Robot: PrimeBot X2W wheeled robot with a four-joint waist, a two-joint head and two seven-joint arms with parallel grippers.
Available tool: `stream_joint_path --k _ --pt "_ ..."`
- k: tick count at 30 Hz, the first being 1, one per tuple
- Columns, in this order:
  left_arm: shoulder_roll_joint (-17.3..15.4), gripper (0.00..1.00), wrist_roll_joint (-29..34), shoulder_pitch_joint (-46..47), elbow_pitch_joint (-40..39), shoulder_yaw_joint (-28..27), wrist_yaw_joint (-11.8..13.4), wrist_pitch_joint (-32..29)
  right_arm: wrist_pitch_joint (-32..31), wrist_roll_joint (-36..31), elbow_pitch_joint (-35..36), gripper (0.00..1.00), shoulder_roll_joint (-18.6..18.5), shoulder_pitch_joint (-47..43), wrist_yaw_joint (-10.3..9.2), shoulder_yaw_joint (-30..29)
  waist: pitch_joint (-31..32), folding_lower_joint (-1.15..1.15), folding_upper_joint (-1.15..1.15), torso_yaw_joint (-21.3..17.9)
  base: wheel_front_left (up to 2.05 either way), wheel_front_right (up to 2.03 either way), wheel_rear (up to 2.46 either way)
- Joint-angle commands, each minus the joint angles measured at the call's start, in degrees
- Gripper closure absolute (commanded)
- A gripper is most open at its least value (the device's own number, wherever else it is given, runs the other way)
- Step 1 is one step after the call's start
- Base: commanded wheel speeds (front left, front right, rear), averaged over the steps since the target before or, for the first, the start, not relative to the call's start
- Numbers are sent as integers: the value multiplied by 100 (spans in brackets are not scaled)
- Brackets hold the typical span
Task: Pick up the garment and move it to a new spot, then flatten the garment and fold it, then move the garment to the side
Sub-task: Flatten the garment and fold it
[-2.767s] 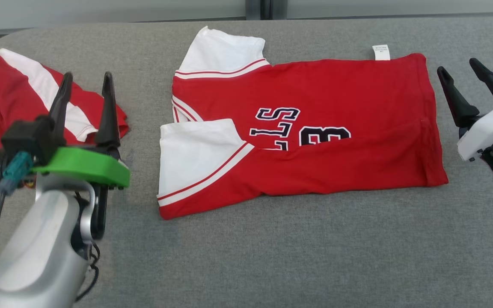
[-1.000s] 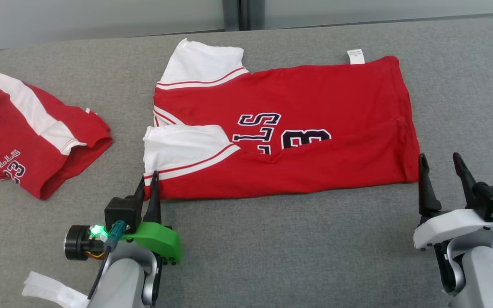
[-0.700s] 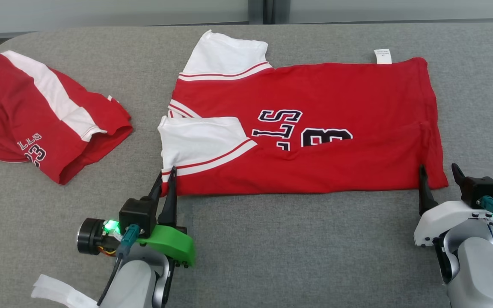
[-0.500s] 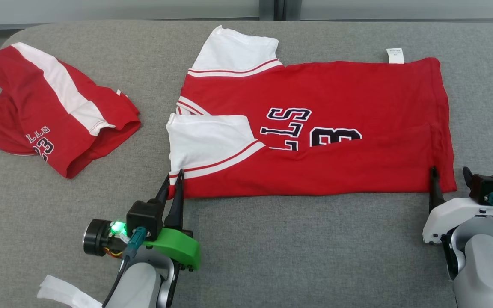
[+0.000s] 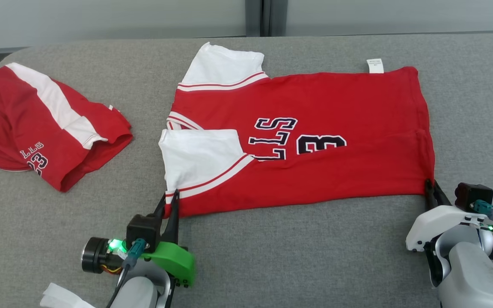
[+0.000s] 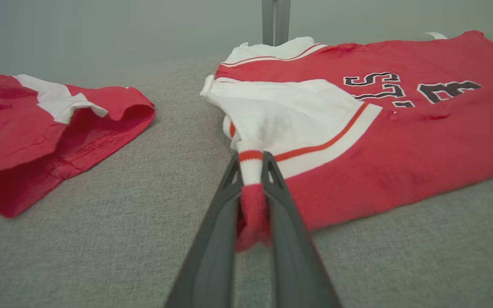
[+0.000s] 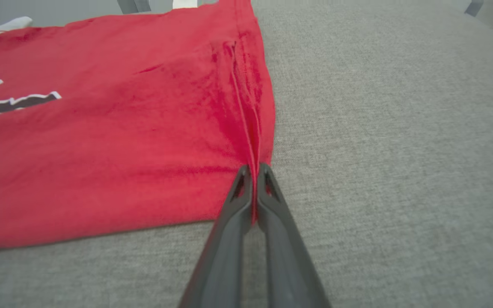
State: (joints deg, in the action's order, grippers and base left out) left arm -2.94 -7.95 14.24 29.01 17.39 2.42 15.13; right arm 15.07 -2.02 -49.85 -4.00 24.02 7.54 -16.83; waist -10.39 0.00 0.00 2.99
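- Presently the garment is spread partly flat across the middle of the grey surface. Its long axis is laid from 9 o'clock to 3 o'clock in the head view, with the sleeves at 9 and the hem at 3.
- The left fingers are closed on the near corner at the sleeve end, and a roll of red and white cloth is pinched between them in the left wrist view.
- The right fingers are shut tight on the near hem corner, at the 3 o'clock end.
- From both pairs of fingers the rest of the garment is found toward 12 o'clock, so a pull of the near edge toward 6 o'clock is judged to be wanted next.
- A second red garment is seen lying well apart at 9 o'clock.
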Motion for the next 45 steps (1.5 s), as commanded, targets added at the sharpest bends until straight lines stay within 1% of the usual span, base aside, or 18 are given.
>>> stream_joint_path --k 1,8,12,17,20,24,26,27,28,29,30,32,33,35,37,42,43,45 --pt "-70 100 17 -87 80 -23 -17 1 13 135 -5 100 -67 -29 -11 97 113 0 0 -89 0 0 0" --pt "-182 100 -35 -258 346 -91 -99 1 14 861 160 100 -417 -350 -12 683 389 0 0 -161 0 0 0" --pt "-287 100 -64 -411 340 -126 -133 1 -134 1352 374 100 -666 -616 -13 992 502 0 0 -198 0 0 0" --pt "-393 100 -99 -638 221 -53 -284 -24 -591 2083 961 100 -971 -1105 -15 1322 564 0 0 -221 0 0 0" --pt "-467 100 -128 -736 64 -4 -378 -127 -979 2439 1369 100 -1135 -1459 -16 1445 558 0 0 -229 0 0 0" --pt "-488 100 -199 -834 -172 117 -541 -461 -1560 2871 1928 100 -1261 -1920 -15 1513 481 0 0 -219 0 0 0" --pt "-479 100 -203 -822 -247 164 -543 -549 -1719 2999 2184 100 -1241 -2068 -13 1539 441 0 0 -229 0 0 0" --pt "-471 80 -177 -807 -260 193 -526 -569 -1733 3006 2314 82 -1245 -2134 -12 1533 422 0 0 -236 0 0 0" --pt "-458 34 -157 -778 -282 206 -496 -572 -1703 2989 2404 29 -1232 -2157 -12 1499 405 0 0 -243 0 0 0" --pt "-432 0 -151 -731 -307 207 -461 -538 -1667 2976 2513 0 -1175 -2162 -12 1445 383 0 0 -255 0 0 0" --pt "-414 0 -153 -703 -316 201 -427 -514 -1620 2923 2597 0 -1149 -2150 -12 1424 365 0 0 -266 0 0 0" --pt "-424 0 -95 -604 -344 177 -316 -419 -1403 2574 2800 0 -1174 -2060 -11 1326 295 0 0 -302 0 0 0" --pt "-436 0 -64 -545 -375 161 -264 -350 -1240 2410 2914 0 -1111 -1959 -11 1219 254 0 0 -324 0 0 0" --pt "-407 0 -136 -443 -467 41 -154 -224 -1038 2231 3167 0 -864 -1817 -6 1142 170 0 0 -365 0 0 0" --pt "-401 0 -183 -280 -643 -71 -100 -118 -859 1994 3419 0 -790 -1689 -8 1032 61 0 0 -407 0 0 0" --pt "-541 0 -159 347 -953 -186 -206 -58 -695 1537 3825 0 -512 -1255 -9 1004 -293 0 0 -554 0 0 0" --pt "-568 0 -121 502 -955 -152 -252 -102 -683 1468 3851 0 -483 -1181 -10 1001 -355 0 0 -583 0 0 0" --pt "-667 0 -51 901 -908 -52 -434 -314 -618 1278 3933 0 -441 -977 -10 995 -542 0 0 -664 0 0 0"
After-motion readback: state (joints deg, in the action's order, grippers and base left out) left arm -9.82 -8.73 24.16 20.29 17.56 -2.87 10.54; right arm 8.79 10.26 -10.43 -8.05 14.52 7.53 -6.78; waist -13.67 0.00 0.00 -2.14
